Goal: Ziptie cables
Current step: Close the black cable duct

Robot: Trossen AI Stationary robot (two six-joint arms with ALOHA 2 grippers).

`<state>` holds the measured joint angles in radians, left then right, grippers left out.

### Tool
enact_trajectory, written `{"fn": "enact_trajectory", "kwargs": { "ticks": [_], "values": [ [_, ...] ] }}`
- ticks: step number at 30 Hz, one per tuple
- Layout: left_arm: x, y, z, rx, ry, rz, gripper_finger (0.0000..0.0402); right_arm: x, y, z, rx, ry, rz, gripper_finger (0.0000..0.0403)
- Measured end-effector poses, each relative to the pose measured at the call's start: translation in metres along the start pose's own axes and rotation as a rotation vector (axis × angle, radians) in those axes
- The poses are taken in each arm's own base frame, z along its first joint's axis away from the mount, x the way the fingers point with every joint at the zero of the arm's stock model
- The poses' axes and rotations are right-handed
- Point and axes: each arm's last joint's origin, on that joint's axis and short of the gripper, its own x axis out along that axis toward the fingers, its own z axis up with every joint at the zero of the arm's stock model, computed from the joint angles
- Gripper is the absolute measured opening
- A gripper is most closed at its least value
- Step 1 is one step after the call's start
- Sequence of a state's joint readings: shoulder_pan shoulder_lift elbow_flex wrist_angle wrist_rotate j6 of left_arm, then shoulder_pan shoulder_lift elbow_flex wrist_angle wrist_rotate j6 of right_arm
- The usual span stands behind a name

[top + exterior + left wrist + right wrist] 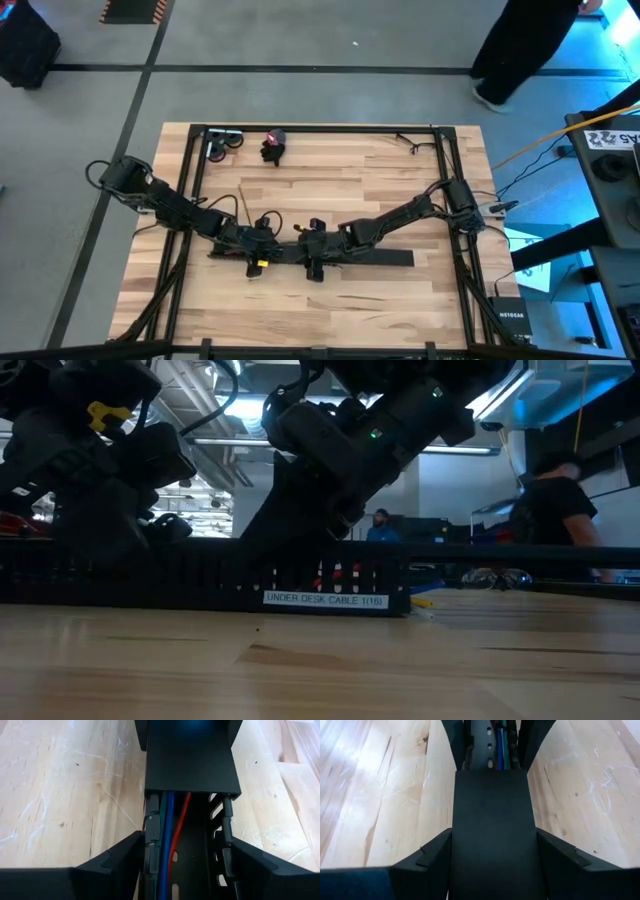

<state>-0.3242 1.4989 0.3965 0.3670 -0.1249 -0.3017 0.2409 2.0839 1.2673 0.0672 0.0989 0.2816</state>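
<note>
Now | cables (167, 835) in channel (200, 865) between spread left pincer (182, 870) | right pincer (492, 865) straddles cover (492, 830)

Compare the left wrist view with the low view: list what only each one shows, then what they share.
Only the left wrist view: the cables, blue, red and a dark green one, lying inside the open channel, and the flat cover sitting over the channel's farther stretch. The left gripper straddles the channel, fingers on either side.

Only the low view: the white label reading UNDER DESK CABLE on the channel's side wall, and people in the room behind the table.

Both: the black slotted channel on the wooden table, with red cable showing in it.
</note>
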Motion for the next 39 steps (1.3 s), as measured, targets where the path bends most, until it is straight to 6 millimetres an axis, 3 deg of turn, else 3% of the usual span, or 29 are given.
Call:
{"fn": "enact_trajectory", "kwargs": {
  "ticks": [13, 26, 31, 39],
  "values": [
    [0.003, 0.000, 0.004, -0.014, -0.057, -0.009, 0.0238, 0.012, 0.001, 0.004, 0.011, -0.059, -0.032, 0.0229],
    [0.019, -0.007, 0.015, 0.034, -0.037, -0.028, 0.0249, 0.026, 0.004, 0.013, -0.014, 0.032, -0.061, 0.0229],
    [0.006, -0.007, 0.021, -0.043, 0.004, -0.053, 0.0272, 0.027, 0.003, 0.012, -0.027, 0.046, -0.056, 0.0229],
    [-0.038, -0.008, 0.032, -0.076, 0.068, -0.069, 0.0270, 0.027, 0.002, 0.011, -0.029, 0.051, -0.060, 0.0229]
  ]
}}
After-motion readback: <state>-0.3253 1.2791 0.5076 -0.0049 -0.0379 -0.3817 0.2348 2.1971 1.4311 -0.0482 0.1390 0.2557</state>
